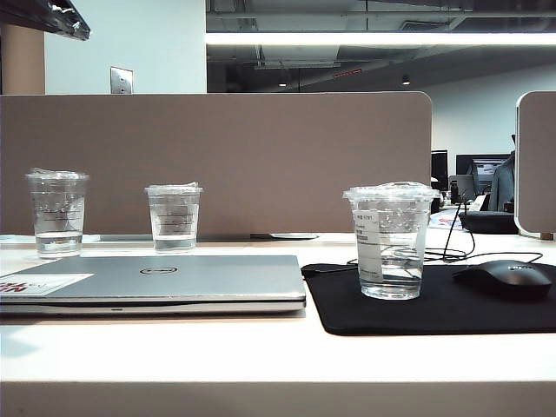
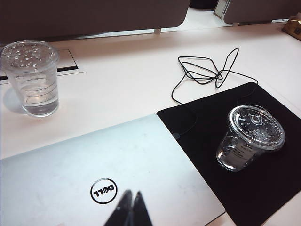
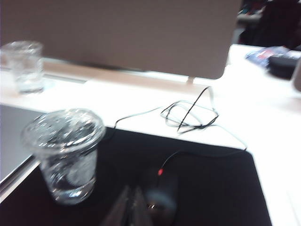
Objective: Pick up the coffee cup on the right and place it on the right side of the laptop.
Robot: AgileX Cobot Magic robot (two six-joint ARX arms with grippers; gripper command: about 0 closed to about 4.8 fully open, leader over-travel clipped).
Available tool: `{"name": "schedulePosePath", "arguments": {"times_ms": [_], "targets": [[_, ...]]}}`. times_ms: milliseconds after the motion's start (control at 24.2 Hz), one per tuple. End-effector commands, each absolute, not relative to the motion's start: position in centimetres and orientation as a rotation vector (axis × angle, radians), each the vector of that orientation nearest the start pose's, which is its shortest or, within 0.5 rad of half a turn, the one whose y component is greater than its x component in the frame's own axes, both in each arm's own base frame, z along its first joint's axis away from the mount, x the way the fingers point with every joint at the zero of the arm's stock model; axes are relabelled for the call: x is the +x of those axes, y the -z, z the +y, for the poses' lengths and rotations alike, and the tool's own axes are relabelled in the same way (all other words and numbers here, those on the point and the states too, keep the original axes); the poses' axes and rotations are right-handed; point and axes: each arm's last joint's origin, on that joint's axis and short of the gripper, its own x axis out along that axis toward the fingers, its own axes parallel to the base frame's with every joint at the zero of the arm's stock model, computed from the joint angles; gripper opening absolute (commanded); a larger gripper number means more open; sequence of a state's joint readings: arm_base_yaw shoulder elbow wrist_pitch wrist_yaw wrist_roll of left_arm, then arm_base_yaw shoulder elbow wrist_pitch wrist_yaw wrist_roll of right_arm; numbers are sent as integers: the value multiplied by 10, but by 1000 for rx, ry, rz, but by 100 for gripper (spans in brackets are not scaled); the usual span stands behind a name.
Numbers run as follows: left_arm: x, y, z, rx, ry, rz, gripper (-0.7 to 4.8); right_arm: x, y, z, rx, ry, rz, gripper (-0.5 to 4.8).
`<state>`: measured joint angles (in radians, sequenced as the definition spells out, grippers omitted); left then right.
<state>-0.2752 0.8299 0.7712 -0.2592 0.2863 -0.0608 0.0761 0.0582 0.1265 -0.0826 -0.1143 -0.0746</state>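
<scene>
The left hand (image 2: 130, 207) hangs above the closed laptop (image 2: 94, 179), just short of the round logo on its lid; its two dark fingers lie pressed together with nothing between them. The right hand (image 3: 131, 207) hangs over the black mouse pad (image 3: 211, 188), its fingers likewise together and empty, though that view is blurred. Only the left hand shows in the exterior view.

The coffee cup (image 3: 66, 155) stands upright on the mouse pad, ahead of the right hand and a little to one side, apart from its fingers. From the left hand it lies well off to the side, beyond the laptop's edge (image 2: 247, 139). It is clear plastic with a clear lid beaded with droplets, a white printed label runs down its wall (image 1: 391, 239), and water fills roughly half of it. In the exterior view it stands just right of the laptop (image 1: 156, 282).

The black mouse (image 3: 160, 195) rests on the pad right beside the right hand's fingertips, a small red light showing at its front. Its cable (image 2: 207, 70) lies in loose loops on the white surface (image 2: 131, 80) beyond the pad.

Two more clear ridged cups stand farther back. One (image 2: 33, 77) is far ahead of the left hand, lidded, with some water. The other (image 1: 174, 217) also holds water, about a third full.
</scene>
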Motion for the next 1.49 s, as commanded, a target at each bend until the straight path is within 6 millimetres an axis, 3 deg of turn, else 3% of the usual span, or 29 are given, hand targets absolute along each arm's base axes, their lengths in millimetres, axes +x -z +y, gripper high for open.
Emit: {"name": "schedulePosePath", "arguments": {"times_ms": [41,331,828,1035,1200,1490], "targets": [[171,-317,-57,-61,554,322,-5,93,-194,10,-66,-175,-82,-8],[171,-317,-57,-61,554,321,-5,97,-169,6,31,-137,-50,-8],[171,-317,-57,-61,554,322,-5,98,-164,-1,61,-55,5,-8],[171,-317,-57,-61,554,322,-5,98,-166,0,63,-45,-20,-8],[171,-317,-57,-61,554,322,-5,98,-166,3,-60,-38,-23,-8],[171,-317,-57,-61,554,322,-5,97,-172,5,-29,-35,-86,-7]]}}
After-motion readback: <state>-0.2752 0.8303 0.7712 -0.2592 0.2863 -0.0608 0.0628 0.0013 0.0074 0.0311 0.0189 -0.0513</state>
